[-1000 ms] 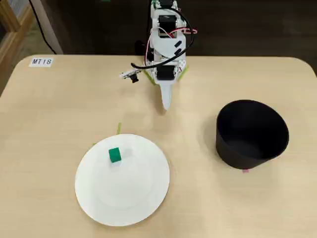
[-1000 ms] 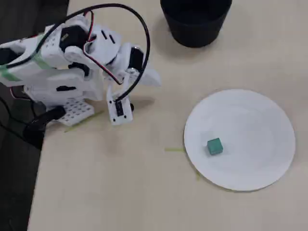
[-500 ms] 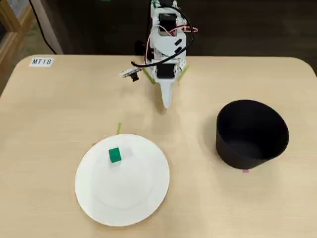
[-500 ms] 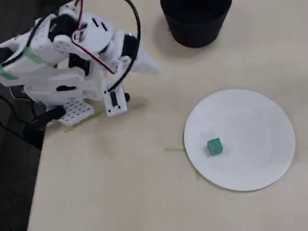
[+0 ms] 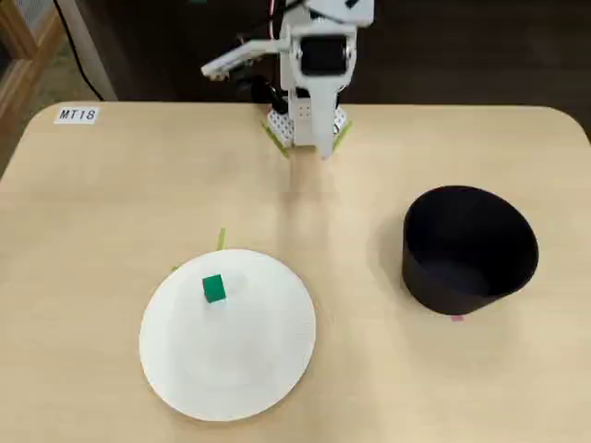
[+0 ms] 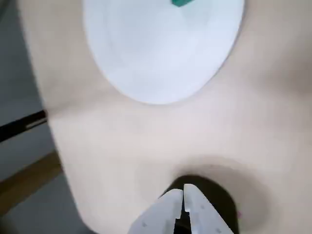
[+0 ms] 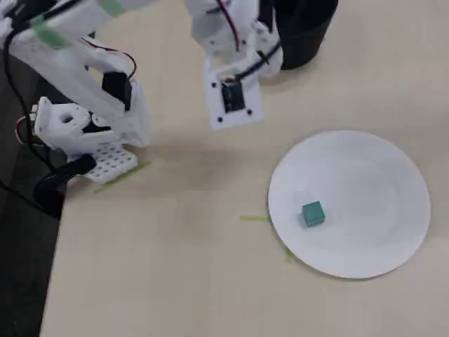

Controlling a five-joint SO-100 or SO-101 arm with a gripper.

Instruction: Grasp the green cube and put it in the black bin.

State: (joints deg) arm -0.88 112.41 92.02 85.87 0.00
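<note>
One green cube (image 5: 213,289) sits on the single white plate (image 5: 259,369) at the lower left of a fixed view, toward the plate's upper left and clear of its rim, likely set there as an easy starting spot. One black bin (image 5: 469,251) stands empty at the right, well apart from the plate, open side up to receive the cube. The lone gripper (image 6: 184,191) hangs above bare table (image 5: 111,203) at the bottom of the wrist view, jaws together and holding nothing, so the grasp is not yet begun.
</note>
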